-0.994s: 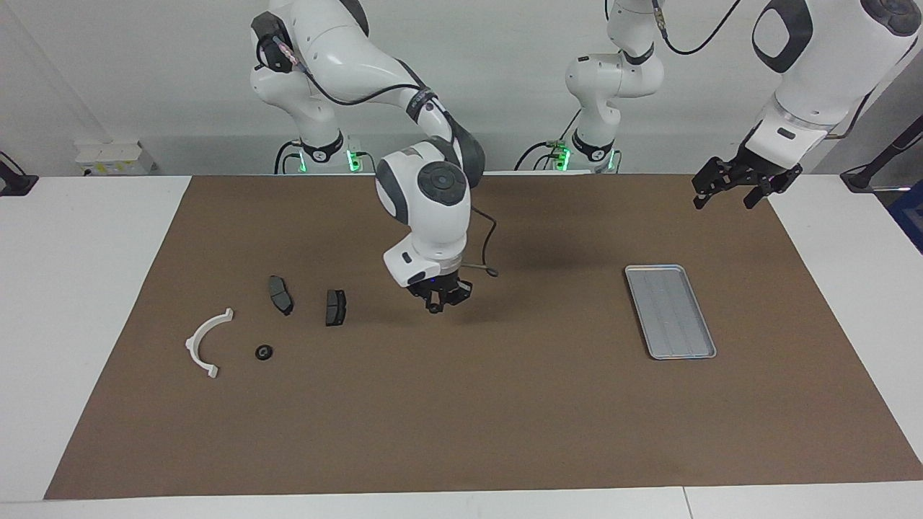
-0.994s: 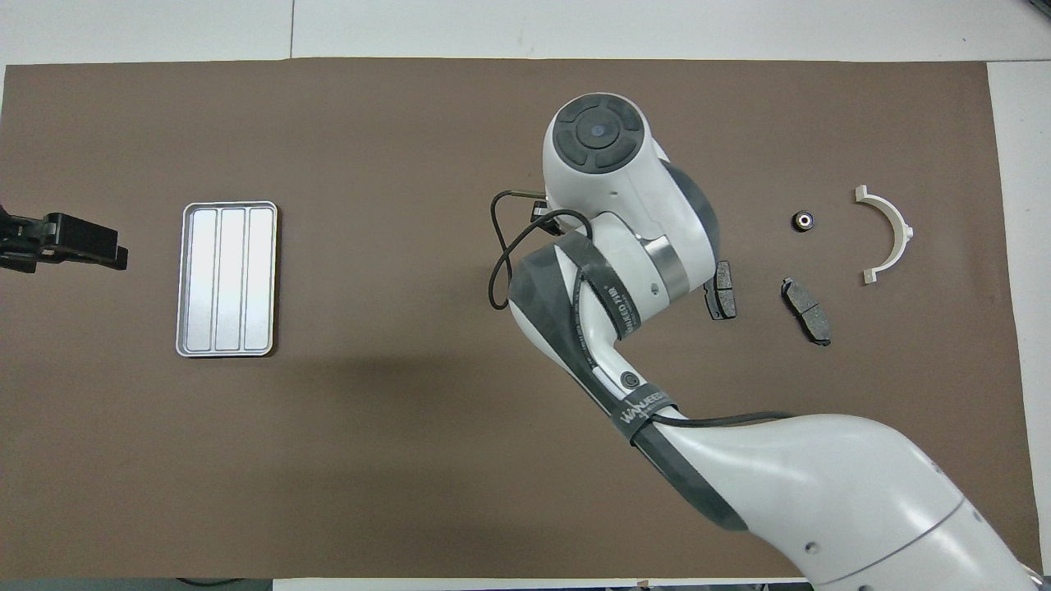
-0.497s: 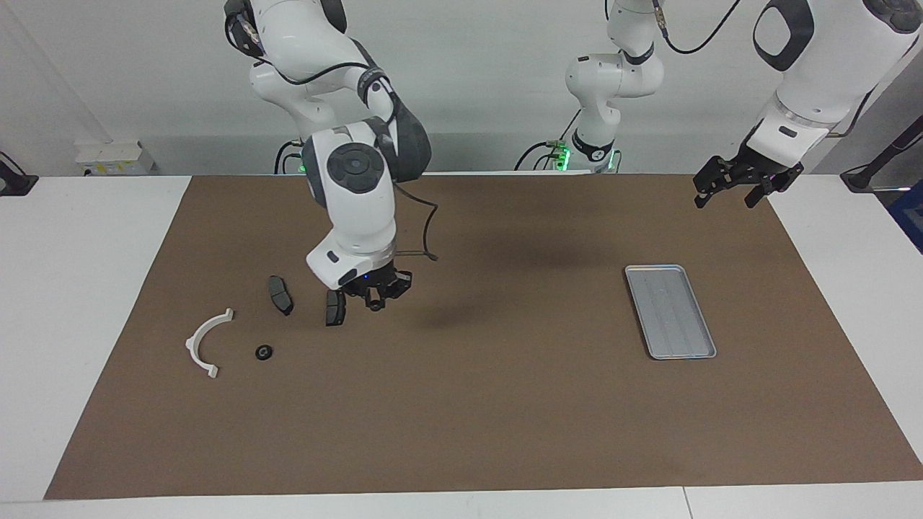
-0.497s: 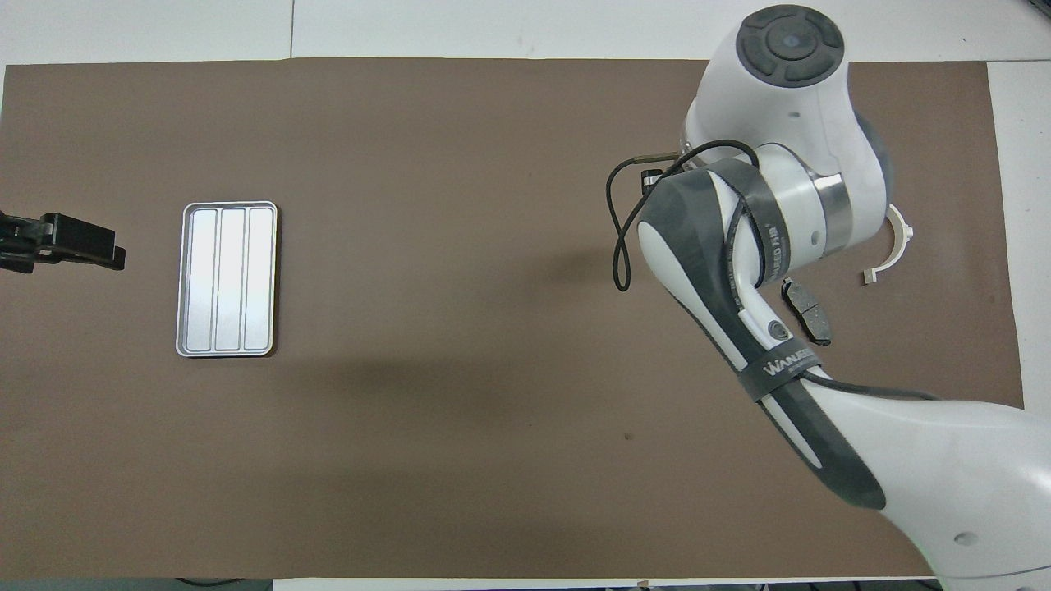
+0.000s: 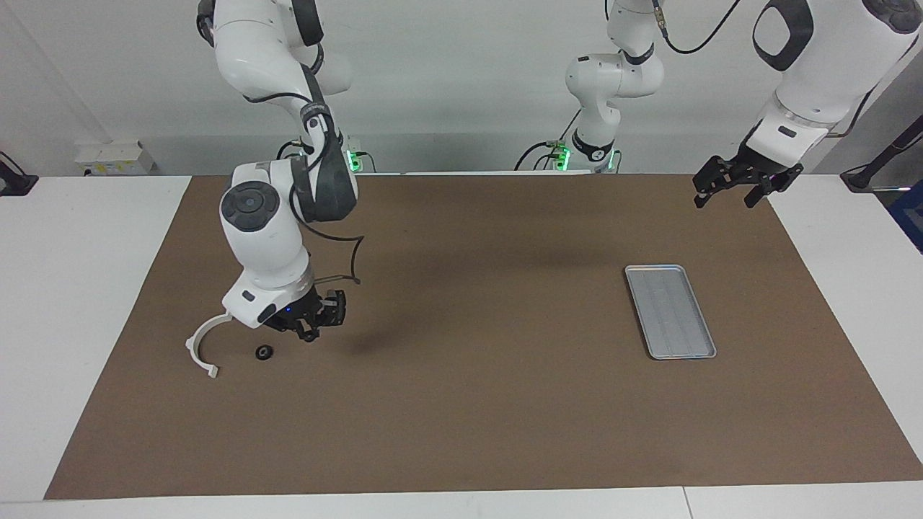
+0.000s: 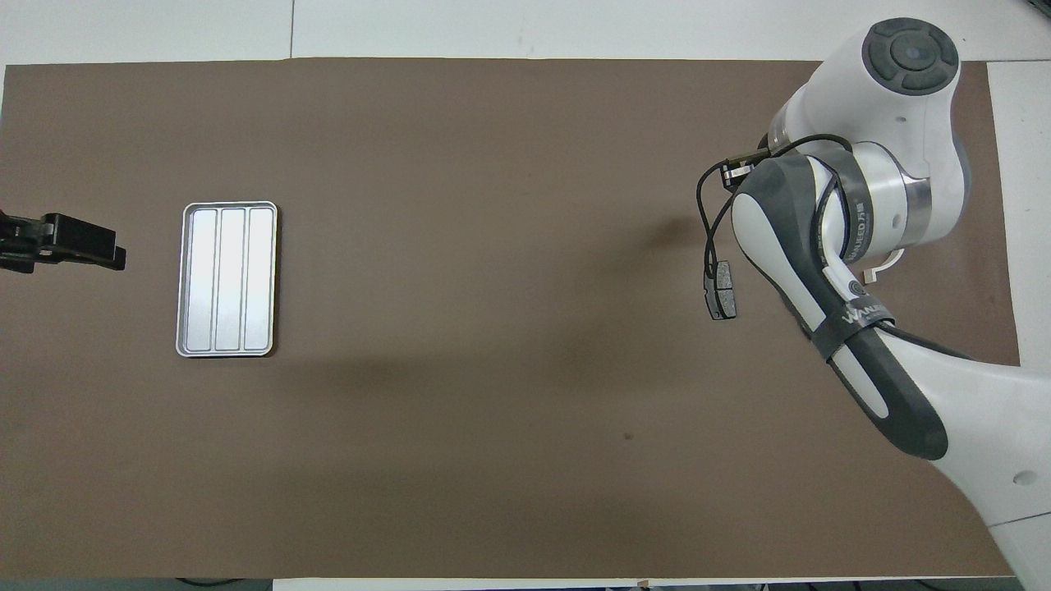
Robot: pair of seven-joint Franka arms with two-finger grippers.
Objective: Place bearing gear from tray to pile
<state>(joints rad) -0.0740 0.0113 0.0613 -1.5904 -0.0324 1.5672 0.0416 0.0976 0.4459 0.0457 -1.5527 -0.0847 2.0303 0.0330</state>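
Note:
The silver ribbed tray [image 5: 654, 269] lies empty toward the left arm's end of the mat and shows in the overhead view [image 6: 185, 279]. The pile lies toward the right arm's end: a white curved arc [image 5: 200, 348], a small black ring [image 5: 264, 352] and one dark brake pad [image 6: 722, 289]. The other pad is hidden by the right arm. My right gripper [image 5: 311, 333] hangs low over the pile, beside the ring, shut on a small dark bearing gear. My left gripper [image 5: 727, 193] is open and waits, raised over the mat's corner.
The brown mat [image 5: 476, 404] covers most of the white table. The right arm's forearm and cable [image 6: 829, 271] lie over the pile in the overhead view and hide most of the arc [image 6: 885, 264].
My right gripper has travelled from the middle of the mat to the pile at the right arm's end, rising slightly. The left arm, tray and pile parts have not moved.

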